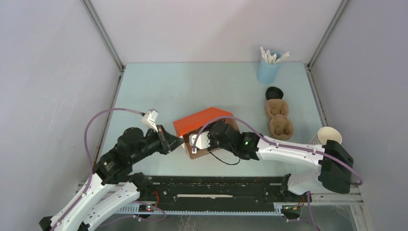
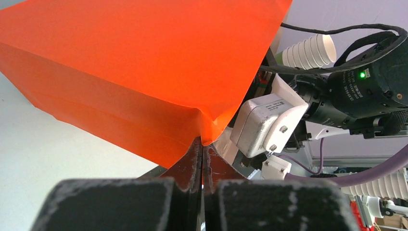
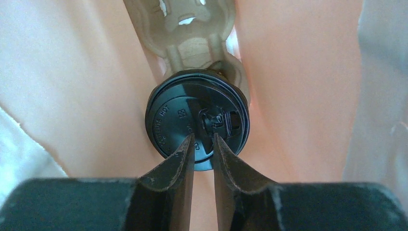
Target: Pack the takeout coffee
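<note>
Reaching into the orange bag (image 1: 202,119), the right end effector (image 3: 203,137) has its fingers narrowly apart at the near rim of the takeout coffee (image 3: 175,113); contact is unclear. The cup sits against a cardboard carrier (image 3: 192,29). The left end effector (image 2: 202,147) is clamped on the bag's edge.

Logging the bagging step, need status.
Left hand shut on edge of orange bag. Right hand inside bag, jaws narrowly apart at lid of takeout coffee; grip unclear. Pulp carrier right against it; nothing else in the way.
</note>
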`<action>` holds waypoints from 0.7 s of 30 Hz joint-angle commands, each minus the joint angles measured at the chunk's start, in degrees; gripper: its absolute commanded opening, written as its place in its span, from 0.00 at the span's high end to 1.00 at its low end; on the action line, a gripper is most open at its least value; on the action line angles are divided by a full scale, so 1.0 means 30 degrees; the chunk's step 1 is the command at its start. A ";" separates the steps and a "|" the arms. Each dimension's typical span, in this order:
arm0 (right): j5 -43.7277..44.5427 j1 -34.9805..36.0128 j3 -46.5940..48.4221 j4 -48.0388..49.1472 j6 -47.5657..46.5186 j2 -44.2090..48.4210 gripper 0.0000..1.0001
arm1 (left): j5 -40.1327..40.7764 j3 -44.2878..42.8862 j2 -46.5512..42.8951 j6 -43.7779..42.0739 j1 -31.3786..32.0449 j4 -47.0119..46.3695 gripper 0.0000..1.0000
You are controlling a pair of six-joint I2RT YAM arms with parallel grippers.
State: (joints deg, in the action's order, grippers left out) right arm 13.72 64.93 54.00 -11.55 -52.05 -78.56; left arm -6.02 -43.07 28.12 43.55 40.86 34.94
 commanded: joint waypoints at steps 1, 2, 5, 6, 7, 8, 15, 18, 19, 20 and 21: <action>0.0082 -0.0058 0.0324 0.0893 -0.0673 -0.0197 0.72 | -0.0478 -0.1186 -0.0047 0.0306 0.0036 0.0036 1.00; 0.0038 -0.0165 0.0401 0.0994 -0.0752 -0.0342 0.72 | -0.0398 -0.1255 -0.0055 0.0307 0.0058 0.0215 1.00; -0.0210 -0.0428 0.0707 0.1370 -0.0978 -0.0721 0.72 | -0.0072 -0.1510 0.0051 0.0500 0.0060 0.0591 1.00; -0.0368 -0.0478 0.0852 0.1372 -0.1010 -0.0822 0.72 | -0.0025 -0.1543 0.0107 0.0599 0.0046 0.0625 1.00; -0.0523 -0.0510 0.1016 0.1362 -0.1039 -0.0885 0.73 | 0.0036 -0.1558 0.0136 0.0703 0.0059 0.0640 1.00; -0.0686 -0.0547 0.1150 0.1335 -0.1084 -0.0970 0.73 | 0.0043 -0.1589 0.0173 0.0829 0.0057 0.0663 1.00; -0.1570 -0.1301 0.1540 0.1184 -0.1308 -0.1556 0.74 | 0.0472 -0.1809 0.0400 0.1291 0.0060 0.1077 1.00; -0.2233 -0.1573 0.2109 0.0490 -0.1276 -0.1861 0.74 | 0.0895 -0.2021 0.0480 0.1508 0.0057 0.1210 1.00; -0.2631 -0.1662 0.2327 0.0178 -0.1241 -0.1990 0.74 | 0.1015 -0.2101 0.0512 0.1609 0.0053 0.1255 1.00; -0.2927 -0.1749 0.2504 -0.0022 -0.1211 -0.2082 0.74 | 0.1195 -0.2188 0.0567 0.1686 0.0045 0.1286 1.00; -0.3202 -0.1863 0.2655 -0.0193 -0.1174 -0.2197 0.74 | 0.1316 -0.2309 0.0670 0.1773 0.0059 0.1316 1.00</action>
State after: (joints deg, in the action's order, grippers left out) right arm 8.36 60.45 58.08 -10.61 -55.27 -83.96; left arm -4.12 -46.04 29.34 46.89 40.86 38.70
